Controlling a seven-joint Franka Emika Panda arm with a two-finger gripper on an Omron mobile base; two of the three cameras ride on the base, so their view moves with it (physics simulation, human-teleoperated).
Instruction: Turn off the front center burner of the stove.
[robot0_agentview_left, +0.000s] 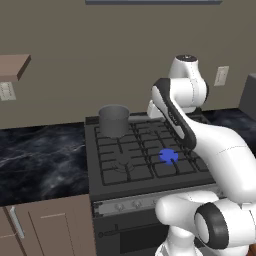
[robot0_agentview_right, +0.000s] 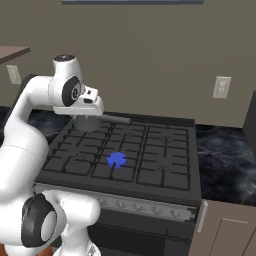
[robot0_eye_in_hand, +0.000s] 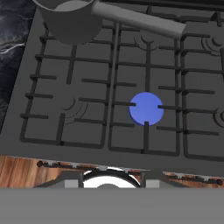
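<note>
Glossy white arm (robot0_agentview_left: 220, 150), dark joints

A plain tan wall (robot0_agentview_left: 75, 60) rises behind dark marble counters (robot0_agentview_left: 40, 155) and brown cabinets (robot0_agentview_left: 50, 227).

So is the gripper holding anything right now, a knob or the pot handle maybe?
Nothing is held. The gripper is open and hangs in the air above the stove, clear of the pot and of the front knobs.

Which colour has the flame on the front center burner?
Bright blue: the front center burner shows a flat blue disc under the black grates, clearest in the hand view.
</note>
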